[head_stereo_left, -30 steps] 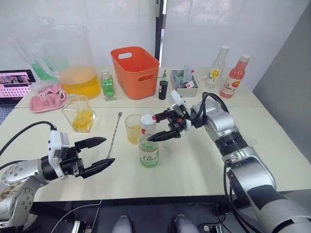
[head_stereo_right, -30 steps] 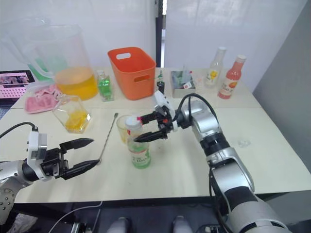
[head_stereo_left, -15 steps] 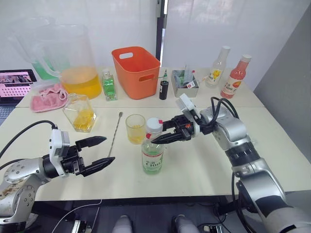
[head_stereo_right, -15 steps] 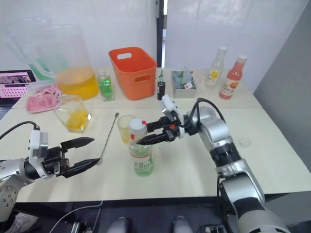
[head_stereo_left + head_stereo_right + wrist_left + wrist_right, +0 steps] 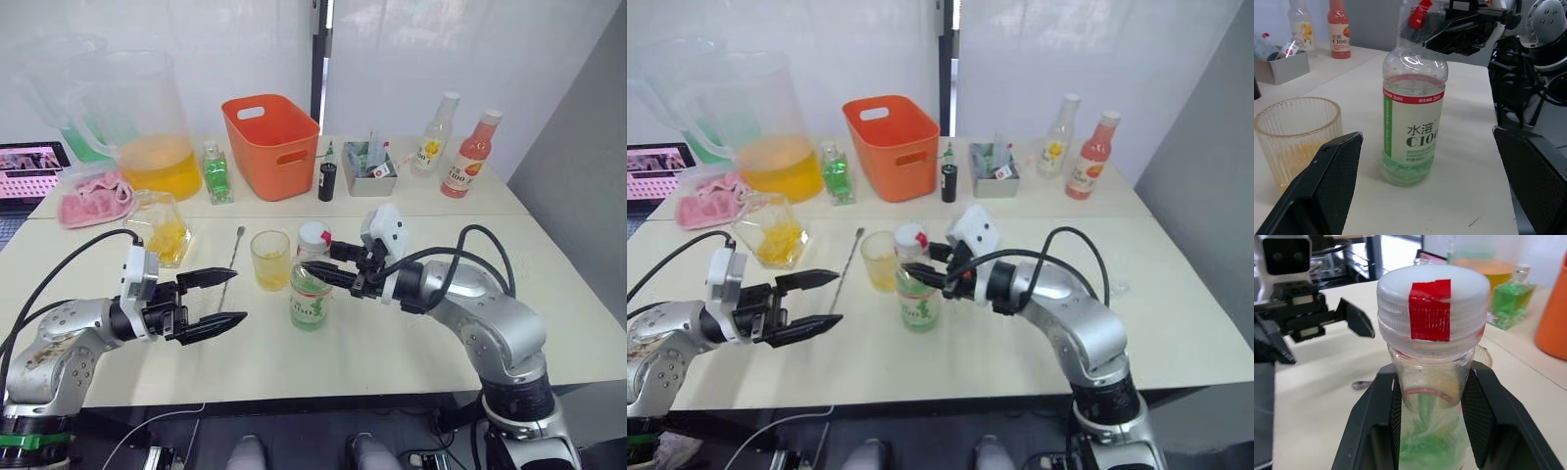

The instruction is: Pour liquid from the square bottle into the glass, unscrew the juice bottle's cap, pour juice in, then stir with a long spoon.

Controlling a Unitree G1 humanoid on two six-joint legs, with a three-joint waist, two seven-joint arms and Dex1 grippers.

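Two cream tables [image 5: 549, 333] pushed together, near one carrying the work. Far table, left end: big round pitcher [image 5: 147, 122], orange liquid in its lower part. Orange basket [image 5: 272, 145] near middle of far table's front edge; small green bottle [image 5: 217, 174] between pitcher and basket. Pink-labelled bottle [image 5: 468, 155] and yellow-labelled bottle [image 5: 436, 135] at far table's right end, grey tray [image 5: 370, 171] just left of them.

Near table, back edge toward left: square bottle [image 5: 162, 228], upright, yellow-orange liquid [image 5: 168, 241] low inside. Juice bottle [image 5: 311, 279] upright about mid-table, green label facing front, pale juice [image 5: 1410, 166] in the lower part, cap [image 5: 313, 233] on, red tape patch on the cap. Glass [image 5: 270, 259] just left of juice bottle, close but apart, a little yellow-orange liquid at the bottom. Long spoon [image 5: 232, 257] flat on table left of glass, lying front to back, bowl end toward front.

Right gripper [image 5: 338, 269] reaching in from right, fingers [image 5: 1484, 406] either side of bottle neck just under the cap, close against it; contact not certain. Left gripper [image 5: 216, 299] above front left of near table, well left of juice bottle, fingers spread wide, nothing between them, tips pointing toward glass and bottle.
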